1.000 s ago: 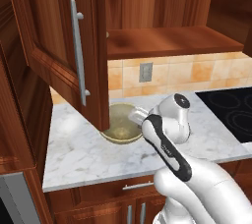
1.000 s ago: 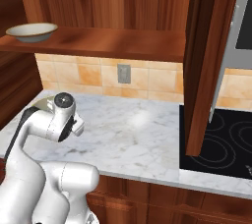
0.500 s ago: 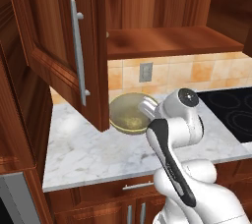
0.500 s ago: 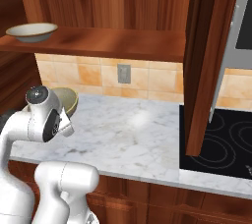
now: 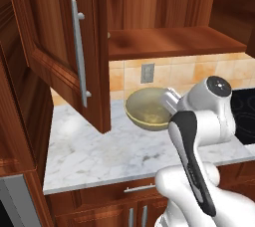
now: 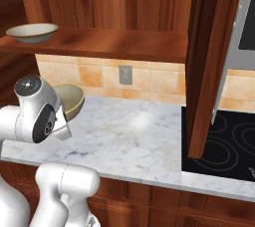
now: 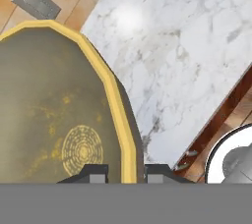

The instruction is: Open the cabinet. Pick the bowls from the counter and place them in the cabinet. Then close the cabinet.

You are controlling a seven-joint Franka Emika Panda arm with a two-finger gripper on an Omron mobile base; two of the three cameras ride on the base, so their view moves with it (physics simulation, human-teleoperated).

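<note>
Tool (image 7: 126, 171) clamped on deep bowl's (image 5: 148, 108) rim above counter (image 5: 99, 151), fingertips cropped, shallow bowl (image 6: 31, 32) shelved.

Two base cameras behind the arm, left and right, looking down at the same white marble worktop (image 5: 99, 151), hand camera very close above it

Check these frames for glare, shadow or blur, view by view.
Hand view: a white glare spot on the counter, everything sharp. Right base view: a softer sheen on the marble, shelf underside dark. Left base view: the cabinet interior is unevenly lit, no blur.
</note>
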